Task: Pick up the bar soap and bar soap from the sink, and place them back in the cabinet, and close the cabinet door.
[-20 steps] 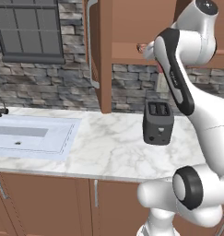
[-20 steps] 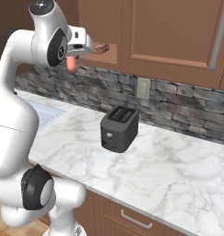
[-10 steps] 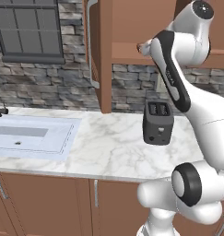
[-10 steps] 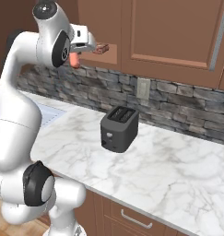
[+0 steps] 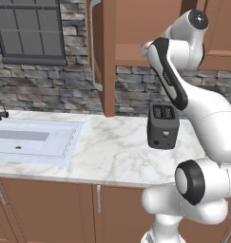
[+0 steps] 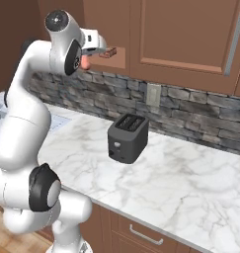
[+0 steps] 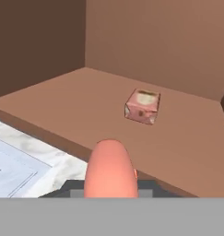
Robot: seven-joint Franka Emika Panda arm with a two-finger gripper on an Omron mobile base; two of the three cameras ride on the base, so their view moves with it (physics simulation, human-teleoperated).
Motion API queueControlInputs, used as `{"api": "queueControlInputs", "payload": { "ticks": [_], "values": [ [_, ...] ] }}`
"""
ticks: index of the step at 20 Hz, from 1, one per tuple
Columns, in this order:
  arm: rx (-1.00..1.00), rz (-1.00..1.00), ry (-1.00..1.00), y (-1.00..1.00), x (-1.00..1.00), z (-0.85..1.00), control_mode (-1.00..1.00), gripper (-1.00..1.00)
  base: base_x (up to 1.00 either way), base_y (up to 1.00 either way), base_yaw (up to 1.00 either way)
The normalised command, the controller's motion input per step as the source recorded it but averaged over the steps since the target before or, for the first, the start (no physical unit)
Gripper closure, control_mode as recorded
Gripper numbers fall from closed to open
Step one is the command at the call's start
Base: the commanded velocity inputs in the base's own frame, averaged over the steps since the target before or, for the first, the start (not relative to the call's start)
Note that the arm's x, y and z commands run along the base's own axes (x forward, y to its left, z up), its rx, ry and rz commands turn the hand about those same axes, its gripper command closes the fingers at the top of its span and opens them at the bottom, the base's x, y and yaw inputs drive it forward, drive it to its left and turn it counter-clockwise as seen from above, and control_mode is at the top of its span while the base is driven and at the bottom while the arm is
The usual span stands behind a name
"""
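At the open cabinet [image 5: 136, 28], the hand has been carried a little further in toward the shelf [image 7: 191, 138] over the last second, while the base views have not shifted, so only the arm has moved. The fingers [image 6: 100, 49] are drawn narrow and are clamped on the orange bar soap [image 7: 109, 168], which is seen rising at the bottom of the hand view, just past the front edge of the shelf and above it. The tan-brown bar soap [image 7: 142, 107] is lying flat on the shelf, further in and apart from the held one; its place has not changed during the approach. The sink [image 5: 36, 137] is well off to the left on the table [image 5: 117, 156], and a dark toaster [image 5: 163, 126] is standing below the arm. The cabinet door [image 5: 107, 57] is swung out toward the room, edge-on in the left base view, with its long silver handle [image 5: 94, 47] turned to the sink side.

From this it is judged that the second soap is on its way to being set down: it has to be carried somewhat deeper, lowered beside the first block without knocking it, and released. Only the closing of the door is then left.
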Motion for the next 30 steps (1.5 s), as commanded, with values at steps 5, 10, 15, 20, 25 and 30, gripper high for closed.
{"api": "queueControlInputs", "payload": {
  "ticks": [5, 10, 15, 20, 25, 30],
  "values": [
    [0.00, 0.00, 0.00, 0.00, 0.58, 0.00, -1.00, 1.00, 0.00, 0.00, 0.00],
    [0.02, 0.00, 0.00, 0.00, 0.51, 0.16, -1.00, 1.00, 0.00, 0.00, 0.00],
    [0.00, 0.00, 0.00, 0.00, 0.48, 0.01, -1.00, 1.00, 0.00, 0.00, 0.00],
    [0.00, 0.00, 0.00, 0.00, 0.40, 0.00, -1.00, 1.00, 0.00, 0.00, 0.00],
    [0.00, 0.00, 0.00, 0.00, 0.27, -0.02, -1.00, 1.00, 0.00, 0.00, 0.00],
    [0.00, 0.00, 0.00, 0.01, 0.29, -0.12, -1.00, 1.00, 0.00, 0.00, 0.00]
  ]
}}
